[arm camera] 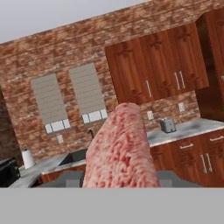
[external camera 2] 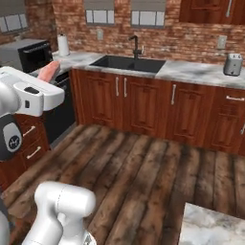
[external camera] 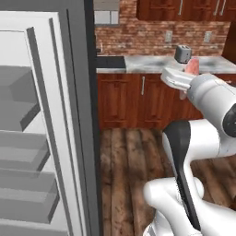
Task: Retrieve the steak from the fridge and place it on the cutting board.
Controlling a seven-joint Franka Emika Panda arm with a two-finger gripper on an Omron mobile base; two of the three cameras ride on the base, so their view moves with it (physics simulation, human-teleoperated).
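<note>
Fridge [external camera: 46, 129] stands open at 9 o'clock in the left base view, grey shelves showing. Counter [external camera 2: 191, 72] runs along the brick wall, with a toaster [external camera 2: 233, 64] on it. Steak [arm camera: 120, 148] stands upright, fingers clamped on it, held in the air.

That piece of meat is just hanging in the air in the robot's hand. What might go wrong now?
The gripper pinches the steak only at its lower end, so the slab sticking out could slip and land on the wooden floor.

The fridge stands open close beside the arm; a wide swing might clip its door frame.
</note>
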